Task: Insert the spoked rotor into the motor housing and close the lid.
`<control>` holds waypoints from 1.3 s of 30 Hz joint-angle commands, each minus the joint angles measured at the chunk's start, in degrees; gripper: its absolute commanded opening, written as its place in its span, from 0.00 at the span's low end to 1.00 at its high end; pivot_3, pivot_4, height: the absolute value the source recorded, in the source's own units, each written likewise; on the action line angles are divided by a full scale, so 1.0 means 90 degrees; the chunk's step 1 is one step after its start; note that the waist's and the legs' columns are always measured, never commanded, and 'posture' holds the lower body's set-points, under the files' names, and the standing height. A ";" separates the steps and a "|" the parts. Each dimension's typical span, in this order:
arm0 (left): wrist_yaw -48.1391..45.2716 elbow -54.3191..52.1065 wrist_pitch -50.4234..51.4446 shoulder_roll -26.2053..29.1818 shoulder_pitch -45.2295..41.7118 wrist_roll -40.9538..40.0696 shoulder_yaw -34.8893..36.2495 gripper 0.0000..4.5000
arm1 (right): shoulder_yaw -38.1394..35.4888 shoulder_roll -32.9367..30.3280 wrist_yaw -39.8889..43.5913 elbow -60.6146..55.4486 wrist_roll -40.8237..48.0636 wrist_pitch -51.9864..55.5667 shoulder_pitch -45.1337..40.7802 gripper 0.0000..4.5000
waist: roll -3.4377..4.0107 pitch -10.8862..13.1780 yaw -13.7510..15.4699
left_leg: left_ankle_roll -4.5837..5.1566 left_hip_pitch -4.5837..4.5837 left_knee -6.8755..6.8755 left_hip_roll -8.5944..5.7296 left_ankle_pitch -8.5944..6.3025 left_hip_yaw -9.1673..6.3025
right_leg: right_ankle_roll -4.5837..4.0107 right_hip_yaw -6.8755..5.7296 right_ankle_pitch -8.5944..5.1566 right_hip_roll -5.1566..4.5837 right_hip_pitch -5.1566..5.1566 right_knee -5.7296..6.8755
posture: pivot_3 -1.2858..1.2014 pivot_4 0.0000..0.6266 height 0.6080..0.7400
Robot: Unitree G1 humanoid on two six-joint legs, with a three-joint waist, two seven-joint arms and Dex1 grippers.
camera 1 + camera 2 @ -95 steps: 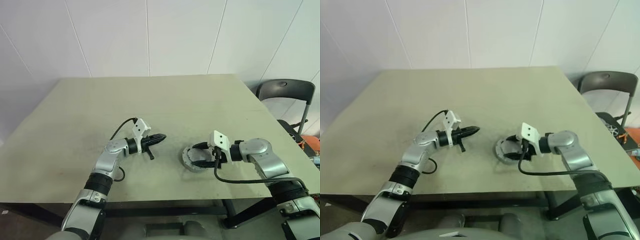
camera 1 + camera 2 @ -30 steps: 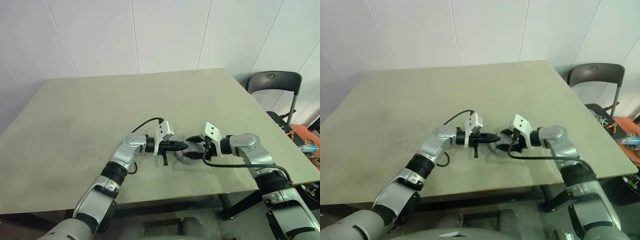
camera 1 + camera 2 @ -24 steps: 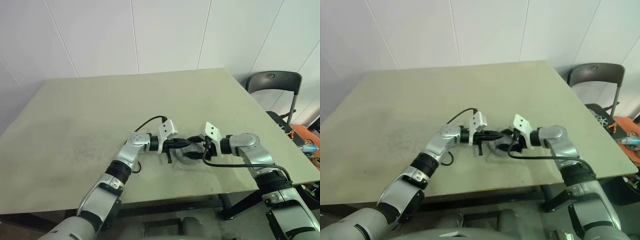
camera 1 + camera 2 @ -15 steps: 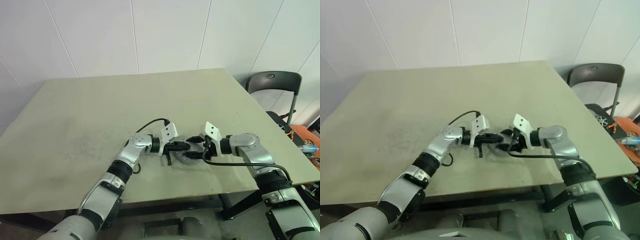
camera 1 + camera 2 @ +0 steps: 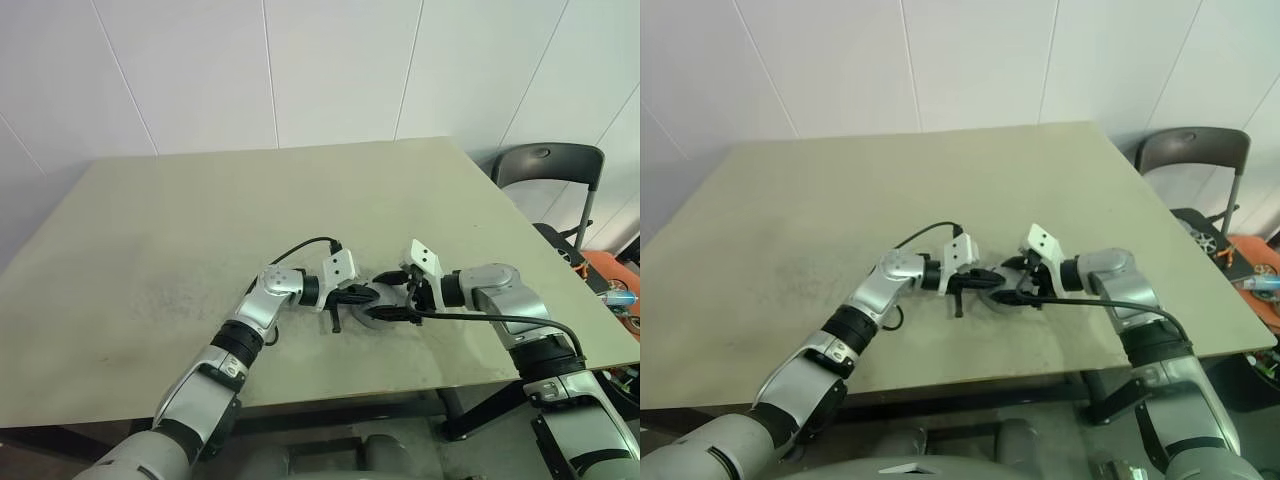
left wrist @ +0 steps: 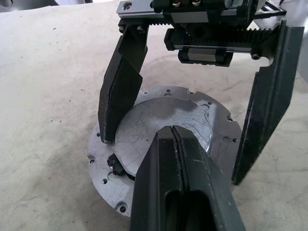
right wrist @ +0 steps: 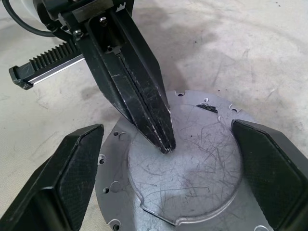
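The left gripper [image 7: 166,144], fingers clenched together, is pressing its tip on the scratched lid [image 7: 192,163] of the motor housing [image 6: 103,166] on the table [image 5: 150,230], while the right gripper [image 6: 192,122] is straddling it, fingers released wide.

No text, label, brand, number or sign is showing legibly on anything in these views, whether table, arms, metal parts or wall

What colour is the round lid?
Silver-grey, covered in fine scratches; the lid shows best in the right wrist view.
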 commanded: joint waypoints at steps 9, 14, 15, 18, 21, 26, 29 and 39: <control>-0.0018 -0.0307 0.0077 -0.0014 0.0164 0.0000 0.0002 0.00 | -0.0829 -0.0136 0.0119 -0.0701 0.1069 0.0590 0.0376 1.00 | 0.0000 0.0003 0.0213 | 0.0002 -0.0019 -0.0003 -0.0003 -0.0002 0.0000 | 0.0002 0.0000 0.0001 -0.0002 -0.0015 -0.0007 | 0.52 0.00 1.00; 0.0081 -0.0331 0.0011 -0.0056 0.0179 -0.0016 0.0040 0.00 | -0.1350 -0.0270 0.0155 -0.0551 0.1805 0.1598 0.0207 1.00 | 0.0001 0.0004 0.0258 | 0.0003 -0.0018 -0.0004 -0.0003 -0.0002 0.0001 | 0.0000 0.0000 0.0001 -0.0002 -0.0015 -0.0009 | 0.52 0.00 1.00; 0.0112 -0.0337 0.0009 -0.0066 0.0188 -0.0025 0.0056 0.00 | -0.1423 -0.0311 0.0192 -0.0555 0.1934 0.1747 0.0212 1.00 | 0.0001 0.0004 0.0276 | 0.0003 -0.0018 -0.0003 -0.0003 -0.0002 0.0003 | 0.0000 0.0000 0.0001 -0.0002 -0.0015 -0.0009 | 0.52 0.00 1.00; 0.0145 -0.0350 0.0019 -0.0084 0.0212 -0.0042 0.0073 0.00 | -0.1466 -0.0473 0.0337 -0.0601 0.2067 0.1884 0.0338 1.00 | 0.0001 0.0004 0.0331 | 0.0003 -0.0018 -0.0004 -0.0003 -0.0003 0.0004 | 0.0000 0.0000 0.0000 -0.0002 -0.0016 -0.0009 | 0.52 0.00 1.00; 0.0166 -0.0365 0.0023 -0.0098 0.0233 -0.0037 0.0061 0.00 | -0.0983 -0.0718 0.0434 -0.0521 0.1682 0.1732 0.0585 1.00 | 0.0001 0.0004 0.0341 | 0.0004 -0.0019 -0.0004 -0.0003 -0.0003 0.0007 | 0.0000 0.0000 0.0000 -0.0002 -0.0014 -0.0014 | 0.52 0.00 1.00; 0.0216 -0.0424 0.0029 -0.0123 0.0266 -0.0049 0.0084 0.00 | -0.0679 -0.0578 -0.0167 0.0209 0.1273 0.2010 0.0500 1.00 | -0.0004 0.0001 0.0332 | 0.0006 -0.0007 -0.0003 -0.0003 -0.0004 0.0019 | 0.0000 0.0003 0.0000 -0.0004 -0.0003 -0.0017 | 0.52 0.00 1.00; 0.0240 -0.0485 0.0060 -0.0099 0.0300 -0.0074 0.0122 0.00 | -0.0860 -0.0399 -0.0417 0.0544 0.1433 0.2448 0.0276 1.00 | -0.0007 -0.0004 0.0325 | 0.0006 -0.0002 0.0003 -0.0001 -0.0004 0.0022 | -0.0018 0.0003 -0.0010 -0.0003 0.0003 -0.0015 | 0.52 0.00 1.00; 0.0260 -0.0530 0.0066 -0.0043 0.0295 -0.0146 0.0129 0.00 | -0.0951 -0.0361 -0.0829 0.1003 0.1427 0.3211 -0.0044 1.00 | 0.0008 -0.0008 0.0341 | 0.0009 -0.0010 0.0004 -0.0003 -0.0005 0.0025 | -0.0003 0.0012 0.0005 -0.0004 -0.0008 -0.0012 | 0.52 0.00 1.00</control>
